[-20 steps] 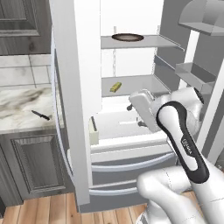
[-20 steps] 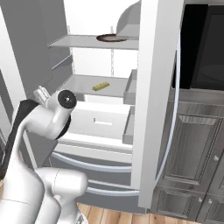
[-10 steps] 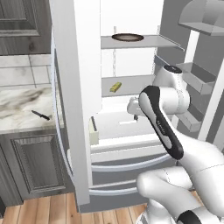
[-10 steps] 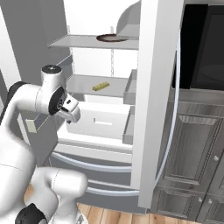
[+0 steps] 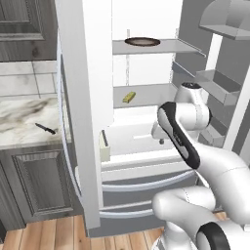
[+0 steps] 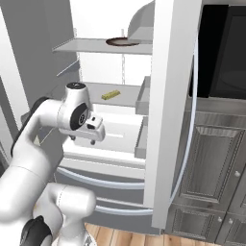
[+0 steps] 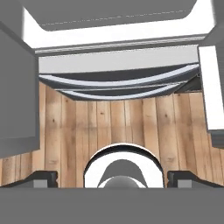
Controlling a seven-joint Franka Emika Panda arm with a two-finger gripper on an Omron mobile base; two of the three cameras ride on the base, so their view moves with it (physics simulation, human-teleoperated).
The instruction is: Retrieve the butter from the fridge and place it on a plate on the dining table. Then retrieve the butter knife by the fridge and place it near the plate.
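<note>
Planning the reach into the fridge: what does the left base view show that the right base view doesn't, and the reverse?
Left base view alone: the butter knife on the marble counter left of the fridge, and a pale carton in the door bin.

Right base view alone: a dark oven and grey cabinets right of the fridge.

Both: the open fridge, the butter on its middle shelf, a dark dish on the top shelf, and the arm in front.

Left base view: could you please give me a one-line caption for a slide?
Fridge open, butter on a middle shelf, empty open hand below it, butter knife waiting on the counter.
</note>
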